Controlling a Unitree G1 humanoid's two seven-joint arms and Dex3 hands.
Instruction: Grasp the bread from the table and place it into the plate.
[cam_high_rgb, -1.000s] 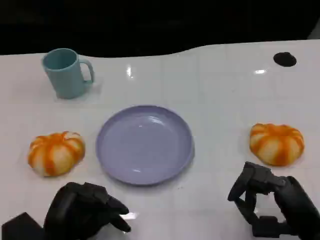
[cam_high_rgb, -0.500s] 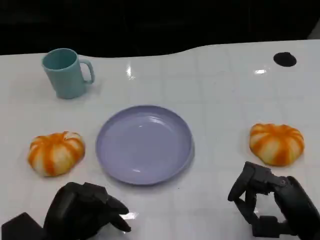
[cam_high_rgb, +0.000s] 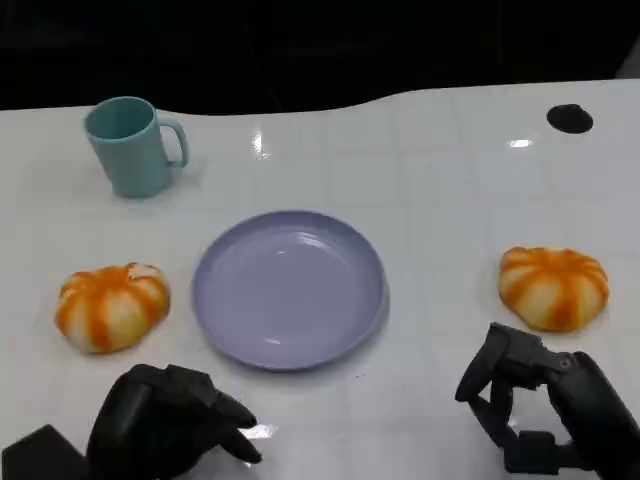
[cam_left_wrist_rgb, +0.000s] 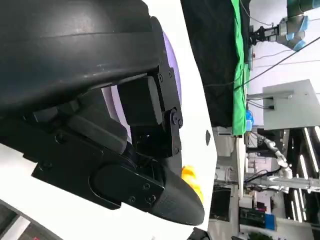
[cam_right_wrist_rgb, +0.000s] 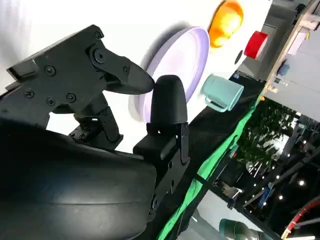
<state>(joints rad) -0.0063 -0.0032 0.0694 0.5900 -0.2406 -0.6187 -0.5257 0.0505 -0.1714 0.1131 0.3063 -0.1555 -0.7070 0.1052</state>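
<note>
Nothing has shifted: right hand (cam_high_rgb: 545, 415), empty and fingers closed at lower right, sits just below the right bread (cam_high_rgb: 553, 287), plate (cam_high_rgb: 288, 288) at centre.

Two orange-and-white bread rolls, one on the left (cam_high_rgb: 111, 306) and one on the right (cam_high_rgb: 553, 286). One lavender plate (cam_high_rgb: 289, 288). One teal mug (cam_high_rgb: 132, 146). One small black disc (cam_high_rgb: 569, 118). Two black robot hands, left (cam_high_rgb: 172, 420) and right (cam_high_rgb: 540, 410).
</note>
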